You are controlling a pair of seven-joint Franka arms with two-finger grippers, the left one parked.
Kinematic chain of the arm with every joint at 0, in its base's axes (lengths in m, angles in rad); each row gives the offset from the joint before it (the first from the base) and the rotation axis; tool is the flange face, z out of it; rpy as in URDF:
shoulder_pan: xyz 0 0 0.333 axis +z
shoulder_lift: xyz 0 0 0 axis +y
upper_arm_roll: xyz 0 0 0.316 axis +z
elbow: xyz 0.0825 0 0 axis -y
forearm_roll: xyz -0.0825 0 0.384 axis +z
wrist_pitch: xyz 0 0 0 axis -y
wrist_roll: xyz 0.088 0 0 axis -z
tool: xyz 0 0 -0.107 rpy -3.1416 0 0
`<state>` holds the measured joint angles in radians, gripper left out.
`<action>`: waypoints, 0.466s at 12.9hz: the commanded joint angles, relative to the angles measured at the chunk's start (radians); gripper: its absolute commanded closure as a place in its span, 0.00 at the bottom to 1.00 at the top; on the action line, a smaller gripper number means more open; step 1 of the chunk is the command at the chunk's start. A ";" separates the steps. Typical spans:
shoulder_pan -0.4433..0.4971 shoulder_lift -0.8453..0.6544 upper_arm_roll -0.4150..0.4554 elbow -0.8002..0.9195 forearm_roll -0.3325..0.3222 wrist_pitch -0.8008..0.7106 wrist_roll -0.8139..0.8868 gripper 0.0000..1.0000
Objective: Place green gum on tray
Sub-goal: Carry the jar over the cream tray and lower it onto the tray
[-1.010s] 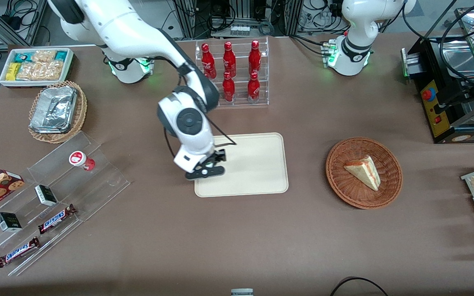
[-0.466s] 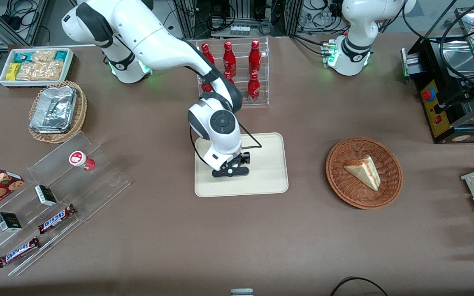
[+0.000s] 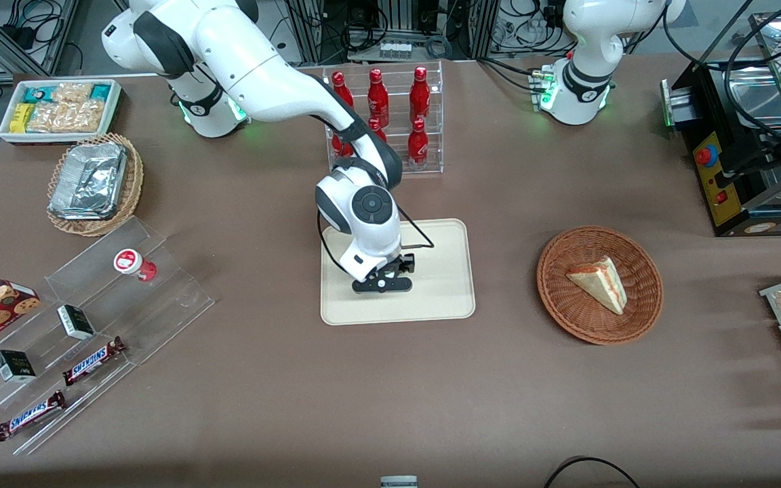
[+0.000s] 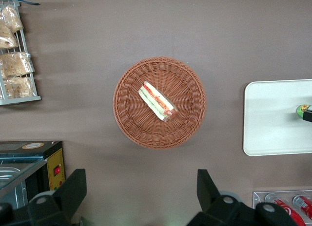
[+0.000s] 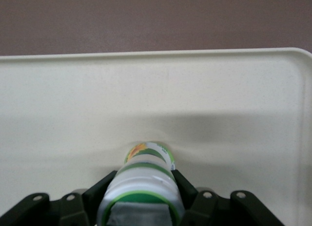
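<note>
We log the tray (image 3: 438, 271) under the right arm's gripper (image 3: 382, 285), low above its middle. Fingers clamp the green gum (image 5: 144, 179), bottle axis pointing down at the tray floor, base near it; contact unclear.

Green gum (image 5: 145, 179) upright in pincer (image 5: 141, 197), base on cream tray (image 5: 58, 104)
</note>
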<state>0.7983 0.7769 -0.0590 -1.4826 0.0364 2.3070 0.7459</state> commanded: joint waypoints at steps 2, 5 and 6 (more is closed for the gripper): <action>0.007 0.033 -0.009 0.036 0.033 0.008 0.003 0.01; 0.021 0.032 -0.009 0.028 0.016 0.037 -0.022 0.00; 0.021 0.031 -0.009 0.027 0.010 0.043 -0.043 0.00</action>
<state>0.8051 0.7885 -0.0588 -1.4825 0.0406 2.3287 0.7339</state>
